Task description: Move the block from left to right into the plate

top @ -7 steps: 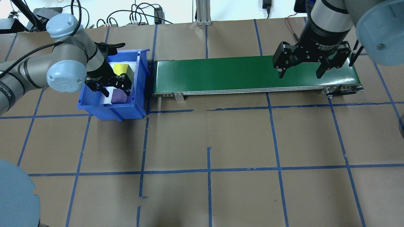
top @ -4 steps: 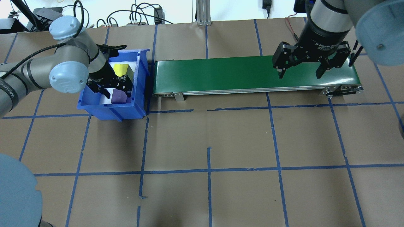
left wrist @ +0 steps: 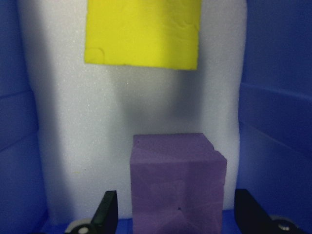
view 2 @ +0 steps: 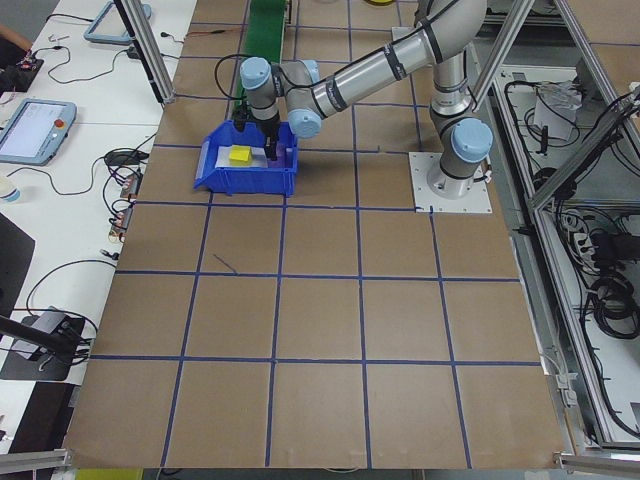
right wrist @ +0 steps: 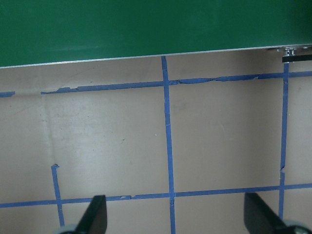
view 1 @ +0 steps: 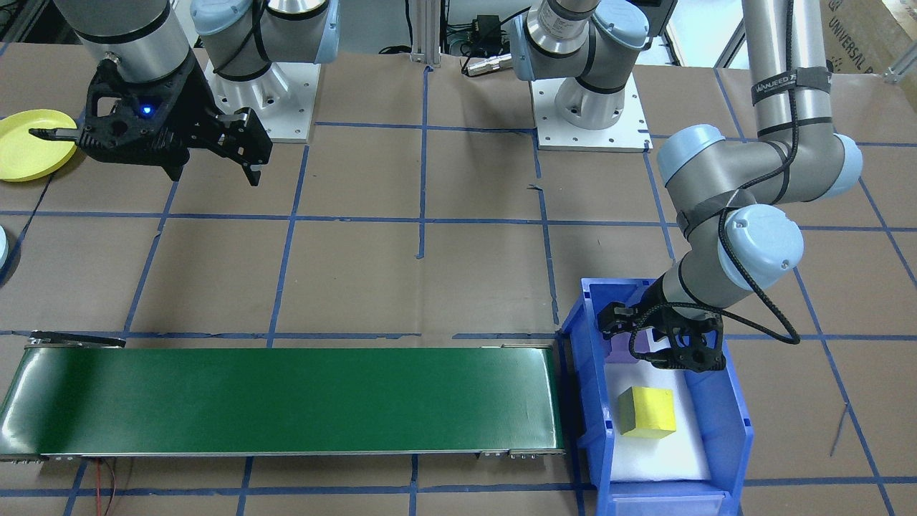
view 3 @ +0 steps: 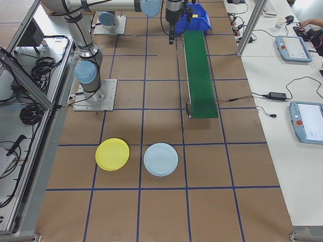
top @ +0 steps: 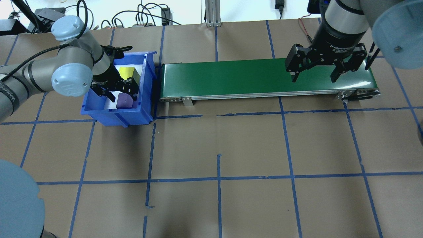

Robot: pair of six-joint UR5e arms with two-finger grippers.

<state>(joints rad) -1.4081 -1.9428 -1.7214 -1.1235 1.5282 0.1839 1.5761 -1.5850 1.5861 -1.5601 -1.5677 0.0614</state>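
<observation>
Left gripper [left wrist: 173,214] is down inside the blue bin [top: 147,71], jaws spread wide, straddling the purple block [left wrist: 176,183]. Fingers [left wrist: 108,209] sit either side of it with clear gaps, nothing clamped. Purple block rests on the white foam liner [left wrist: 73,136] at the bin end nearest the robot. Yellow block [view 1: 648,411] lies on the same liner, further from the robot, apart from the purple one.

Bin sits just off the end of the green conveyor belt [top: 231,77] on the robot's left.

Right gripper [top: 314,77] hangs above the bare table on the robot's side of the belt, jaws wide apart, empty. Its wrist view looks down on the belt edge and the brown taped table [right wrist: 112,141].

Yellow plate [view 3: 112,154] sits on the table on the robot's right, well apart from the belt end, with a light blue plate [view 3: 161,159] just beside it. Both plates hold nothing.
</observation>
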